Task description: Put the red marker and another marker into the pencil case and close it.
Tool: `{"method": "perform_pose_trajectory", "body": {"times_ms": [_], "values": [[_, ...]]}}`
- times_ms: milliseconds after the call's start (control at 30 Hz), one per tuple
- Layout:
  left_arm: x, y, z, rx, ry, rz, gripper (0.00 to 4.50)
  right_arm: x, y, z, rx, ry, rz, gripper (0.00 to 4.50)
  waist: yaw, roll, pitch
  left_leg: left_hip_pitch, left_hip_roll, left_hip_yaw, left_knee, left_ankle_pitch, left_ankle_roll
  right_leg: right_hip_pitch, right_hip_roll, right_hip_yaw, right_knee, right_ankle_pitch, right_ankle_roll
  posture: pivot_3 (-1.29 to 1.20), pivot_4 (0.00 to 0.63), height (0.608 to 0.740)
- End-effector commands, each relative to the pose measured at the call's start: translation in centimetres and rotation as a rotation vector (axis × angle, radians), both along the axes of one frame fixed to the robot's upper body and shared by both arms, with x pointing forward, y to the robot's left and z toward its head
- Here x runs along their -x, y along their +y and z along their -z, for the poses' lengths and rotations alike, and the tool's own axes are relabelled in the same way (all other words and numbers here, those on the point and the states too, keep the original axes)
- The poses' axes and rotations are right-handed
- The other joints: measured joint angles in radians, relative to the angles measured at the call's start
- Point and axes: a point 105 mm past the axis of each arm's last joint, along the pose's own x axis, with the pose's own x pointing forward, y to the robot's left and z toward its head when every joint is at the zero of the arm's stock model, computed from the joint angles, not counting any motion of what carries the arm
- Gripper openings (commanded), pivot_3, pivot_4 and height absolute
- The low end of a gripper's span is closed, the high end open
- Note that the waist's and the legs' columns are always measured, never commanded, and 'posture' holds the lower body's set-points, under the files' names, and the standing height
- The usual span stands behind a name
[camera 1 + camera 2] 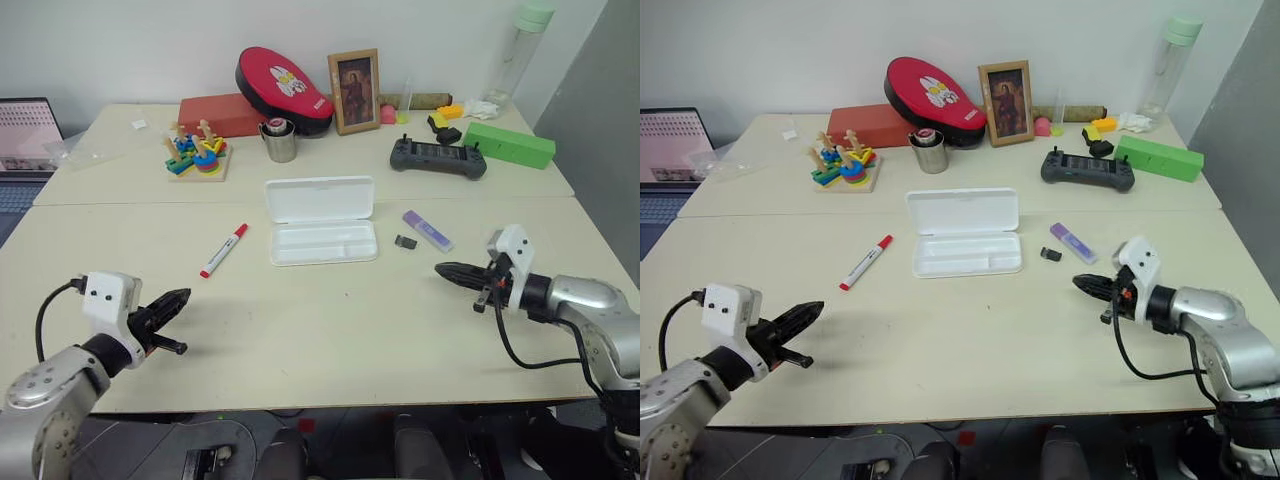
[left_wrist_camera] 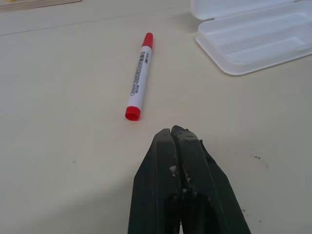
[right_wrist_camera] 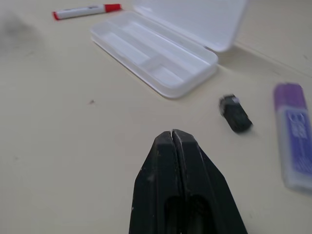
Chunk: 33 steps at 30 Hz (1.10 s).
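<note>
The left gripper (image 1: 172, 301) hovers low over the near left part of the worktop (image 1: 330, 330), its two black fingers pressed together and holding nothing. The right gripper (image 1: 452, 271) hangs over the near right part, its fingers likewise closed and empty in its wrist view.

Ahead of the left gripper lies the red marker (image 1: 223, 250), a slim round white barrel with a red cap and red tail, resting at a slant on the bare worktop to the left of the pencil case (image 1: 322, 220). The purple highlighter (image 1: 427, 229) lies to the right of the case, a short flat chunky body, with a small black block (image 1: 405, 242) between it and the case.

The case is smooth white plastic with rounded corners, its lid swung back and its shallow tray split into compartments, all empty.

Likely trouble: a round, glossy barrel lying flat on a hard, smooth surface may roll or skid away if closed fingers nudge it before they open. The light case could slide when a marker is pushed in. The black block sits close to the highlighter and could be knocked or pinched by mistake. A marker laid across a divider would probably stop the lid shutting.
</note>
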Motion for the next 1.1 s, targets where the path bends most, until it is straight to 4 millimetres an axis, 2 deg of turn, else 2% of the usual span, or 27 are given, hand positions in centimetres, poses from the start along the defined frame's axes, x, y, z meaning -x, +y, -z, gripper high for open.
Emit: {"method": "perform_pose_trajectory", "body": {"times_ms": [33,167,333,533,700,867,1100], "values": [[0.2,-0.7,-1.9,-0.028,-0.037,0.058,0.0,0.3,2.0,-2.3,-0.008,-0.106,-0.12,1.12,0.0,0.0,0.0,0.0,0.0,0.0,0.0,0.0,0.0,0.0,0.0,0.0,0.0,0.0,0.0,0.0,0.15,0.74],[0.4,-2.1,-2.6,-0.078,-0.034,0.167,0.0,0.5,4.6,-2.5,0.019,-0.121,-0.254,2.01,0.001,0.0,0.0,0.0,0.0,0.0,-0.002,0.0,0.0,-0.001,0.0,0.0,-0.001,0.0,-0.001,0.0,0.15,0.74],[0.9,-4.1,-3.2,-0.131,-0.012,0.317,0.0,-1.4,6.9,-0.8,0.128,-0.152,-0.319,3.3,-0.001,0.0,0.0,0.0,0.0,0.0,-0.003,0.002,-0.003,-0.001,0.0,0.0,-0.001,0.0,-0.001,0.0,0.15,0.74],[2.0,-6.2,-3.5,-0.187,0.021,0.477,0.0,-3.8,8.3,1.3,0.24,-0.15,-0.341,3.3,-0.006,0.001,0.001,0.0,0.0,0.0,-0.003,0.002,-0.004,-0.002,0.0,0.0,0.0,-0.001,-0.001,0.0,0.15,0.74],[2.5,-6.5,-3.7,-0.239,0.028,0.536,0.0,-5.0,8.7,1.5,0.263,-0.161,-0.337,3.3,-0.015,0.001,0.001,-0.001,0.0,0.0,-0.004,0.002,-0.004,-0.003,0.0,0.0,0.0,-0.001,-0.002,0.0,0.15,0.74],[2.1,-7.1,-5.5,-0.277,-0.044,0.56,0.0,-5.9,9.4,1.4,0.253,-0.122,-0.348,3.3,-0.019,0.001,0.001,-0.005,0.0,0.0,-0.004,0.002,-0.004,-0.007,0.0,0.0,0.0,-0.001,-0.002,0.0,0.15,0.74],[1.8,-7.3,-5.7,-0.286,-0.062,0.552,0.0,-7.0,9.7,2.4,0.284,-0.016,-0.319,3.3,-0.023,0.001,0.001,-0.006,0.0,0.0,-0.004,0.002,-0.005,-0.01,0.0,0.0,0.001,-0.001,-0.002,0.0,0.15,0.74]]}}
